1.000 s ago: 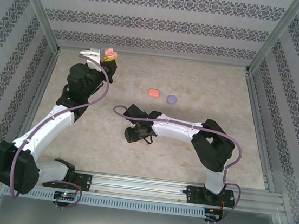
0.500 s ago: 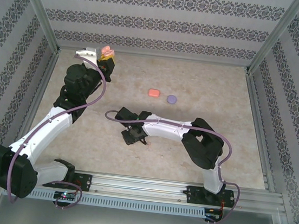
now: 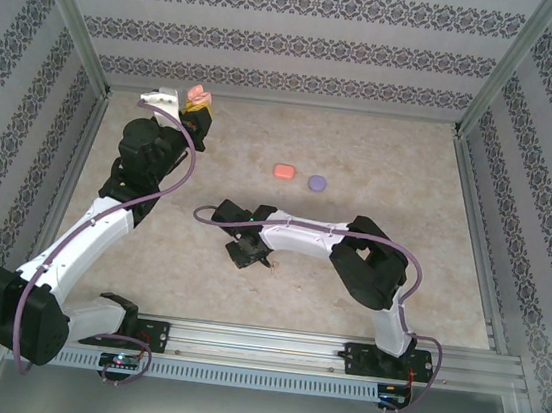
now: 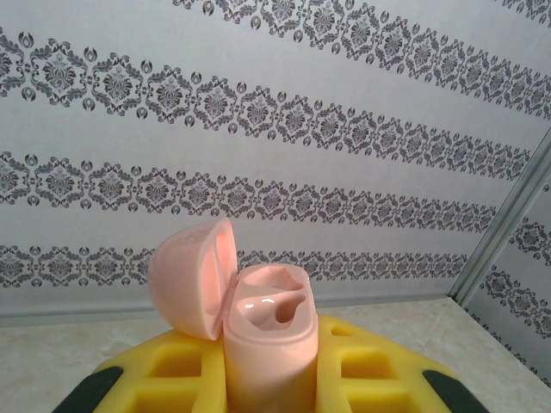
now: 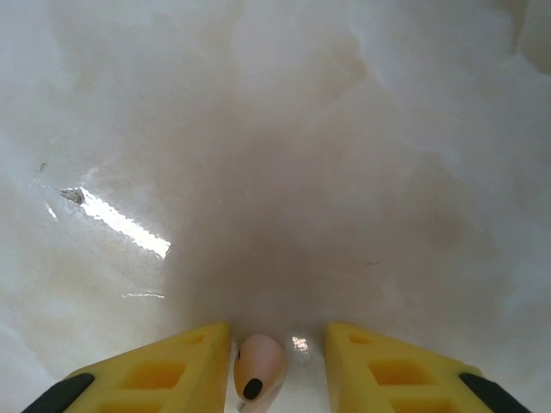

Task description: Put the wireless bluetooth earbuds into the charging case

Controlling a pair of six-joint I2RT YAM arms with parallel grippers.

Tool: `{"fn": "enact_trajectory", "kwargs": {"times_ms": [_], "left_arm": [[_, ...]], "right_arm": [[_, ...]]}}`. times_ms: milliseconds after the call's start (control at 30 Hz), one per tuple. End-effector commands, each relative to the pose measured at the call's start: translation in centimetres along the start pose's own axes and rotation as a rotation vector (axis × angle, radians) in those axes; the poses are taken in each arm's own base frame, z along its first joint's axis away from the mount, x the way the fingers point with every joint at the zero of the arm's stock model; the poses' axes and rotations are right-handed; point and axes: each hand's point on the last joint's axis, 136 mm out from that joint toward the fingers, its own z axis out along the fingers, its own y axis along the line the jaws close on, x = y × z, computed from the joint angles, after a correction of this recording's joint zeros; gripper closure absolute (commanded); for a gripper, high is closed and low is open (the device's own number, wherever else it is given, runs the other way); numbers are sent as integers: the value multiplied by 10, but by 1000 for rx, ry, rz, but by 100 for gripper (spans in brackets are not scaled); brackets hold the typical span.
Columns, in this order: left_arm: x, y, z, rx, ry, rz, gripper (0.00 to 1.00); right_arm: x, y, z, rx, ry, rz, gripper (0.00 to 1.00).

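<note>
I see a pale pink case (image 4: 263, 340), yellow fingers (image 4: 366, 370), grey damask stripes on white walls (image 4: 258, 103), a pale pink earbud (image 5: 258, 361) with a black spot, and a coral case (image 3: 283, 170) and purple case (image 3: 317, 183) on the cream marbled table (image 3: 392, 160).

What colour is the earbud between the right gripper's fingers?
Pale pink, dark tip; the earbud shows best in the right wrist view.
</note>
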Motion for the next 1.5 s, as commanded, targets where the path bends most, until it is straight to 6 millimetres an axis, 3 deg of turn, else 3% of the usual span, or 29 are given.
{"fn": "enact_trajectory", "kwargs": {"times_ms": [0,400,667,833,1167,1467], "left_arm": [[-16,-6,-4,17,-33,-17,100],[-14,-8,-3,28,-26,-24,100],[-14,-11,-3,41,-22,-34,100],[-13,-12,-3,51,-18,-41,100],[-17,-16,-2,68,-15,-20,100],[-7,-40,-10,226,-31,33,100]], "right_arm": [[-1,5,3,14,5,-14,67],[-2,7,4,5,5,-12,73],[-2,8,2,2,-2,-15,84],[-7,5,-8,11,-33,-16,85],[-40,-14,-79,-10,-218,14,85],[-74,-62,-184,-52,-480,85,86]]}}
